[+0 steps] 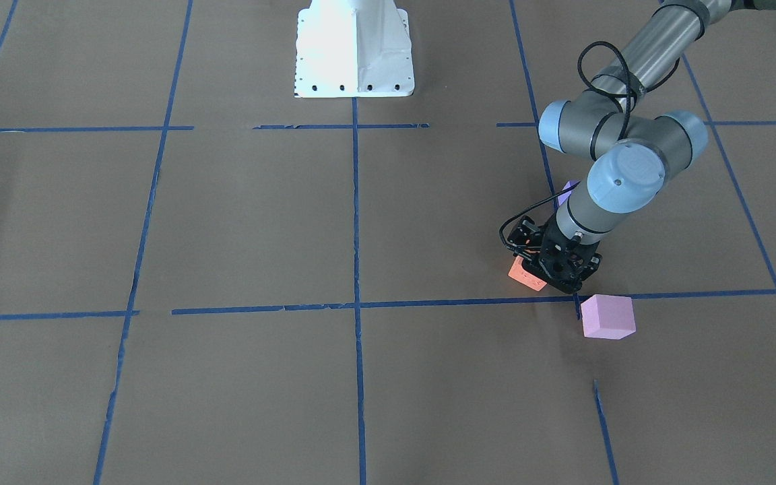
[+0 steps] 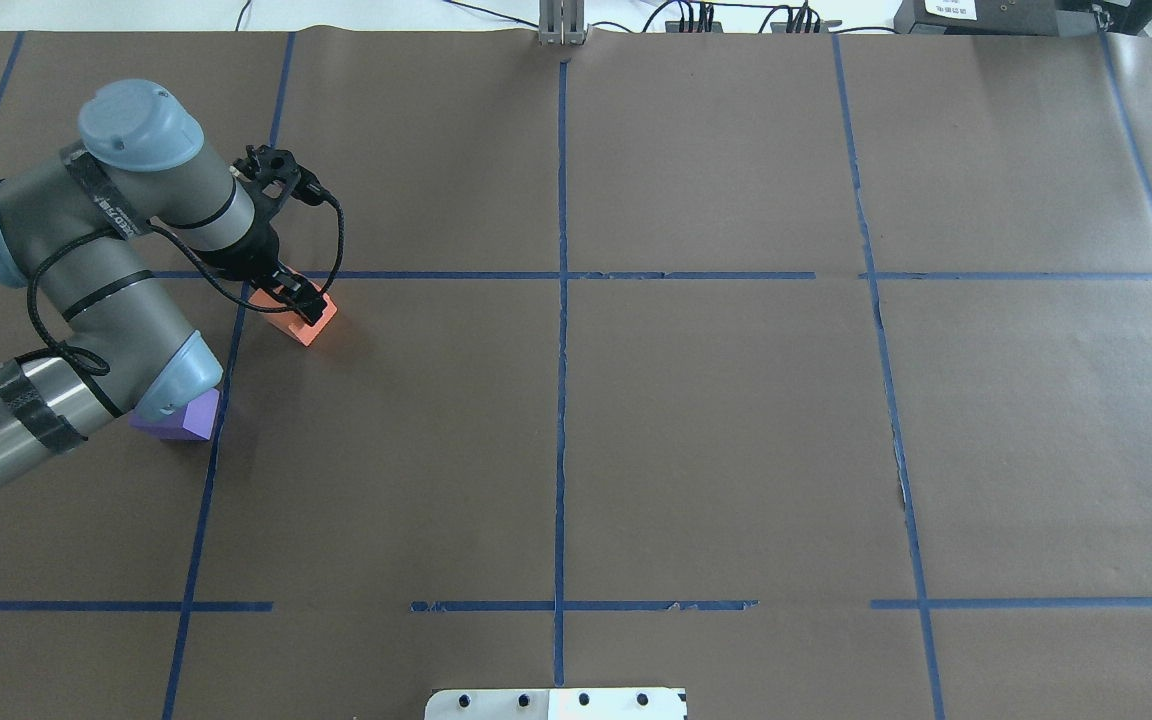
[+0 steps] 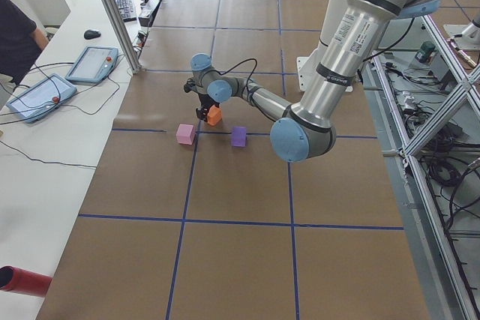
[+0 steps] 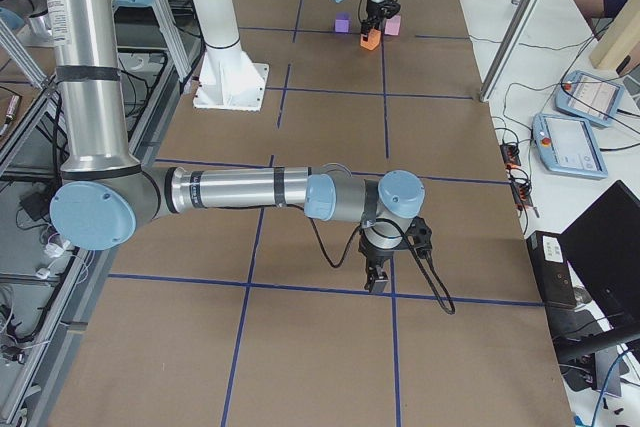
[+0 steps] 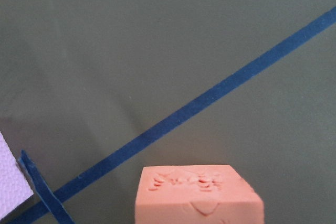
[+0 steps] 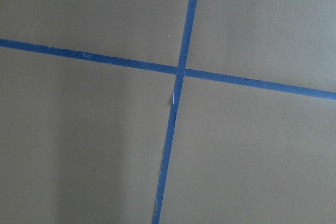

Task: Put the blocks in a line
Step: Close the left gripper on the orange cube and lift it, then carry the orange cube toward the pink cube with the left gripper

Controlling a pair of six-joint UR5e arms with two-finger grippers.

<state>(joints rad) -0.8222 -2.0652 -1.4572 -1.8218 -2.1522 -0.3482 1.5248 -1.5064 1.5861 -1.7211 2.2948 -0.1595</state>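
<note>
Squarely between left fingers (image 2: 298, 293): orange block (image 2: 312, 326).

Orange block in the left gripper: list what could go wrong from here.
1. The orange block sits square between the left gripper's open fingers, but it may still land crooked or slip.
2. The pink block sits close by; setting down could nudge it.
3. The purple block lies partly below the arm's elbow; a swing might brush it.

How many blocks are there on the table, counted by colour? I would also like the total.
orange block: 1
purple block: 1
pink block: 1
Total: 3 blocks
</note>
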